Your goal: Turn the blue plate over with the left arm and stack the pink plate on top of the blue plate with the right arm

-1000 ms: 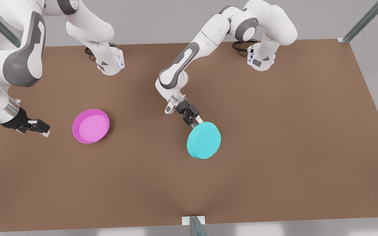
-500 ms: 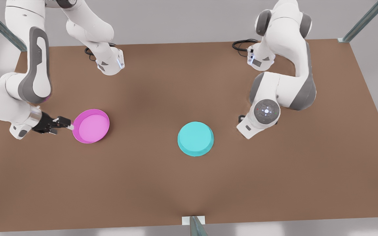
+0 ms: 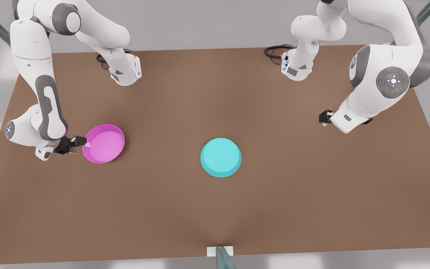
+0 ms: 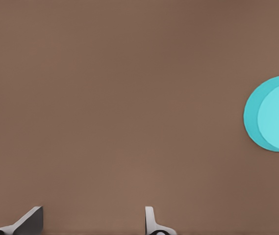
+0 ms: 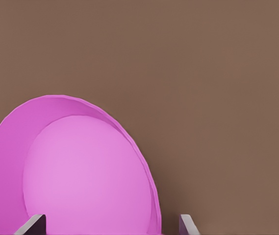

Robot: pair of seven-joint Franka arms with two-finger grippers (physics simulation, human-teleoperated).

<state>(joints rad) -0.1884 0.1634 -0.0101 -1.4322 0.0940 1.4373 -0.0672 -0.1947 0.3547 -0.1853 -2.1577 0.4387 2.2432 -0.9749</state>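
L gripper point(image 3: 324, 117) pulled back from blue plate point(image 3: 221, 157); R gripper point(image 3: 81, 142) closer to pink plate point(image 3: 103, 143).

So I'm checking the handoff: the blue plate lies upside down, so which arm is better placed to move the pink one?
The right arm. Its gripper is at the pink plate rim, fingers open around the rim. The left gripper is far from the blue plate, open, over bare table.

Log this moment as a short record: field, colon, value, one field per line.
blue plate: upside down, flat on table, mid-table
pink plate: upright, front view's left
right gripper: open, fingers straddling pink plate's rim
left gripper: open, empty, clear of blue plate, front view's right
flip: done
stack: not yet
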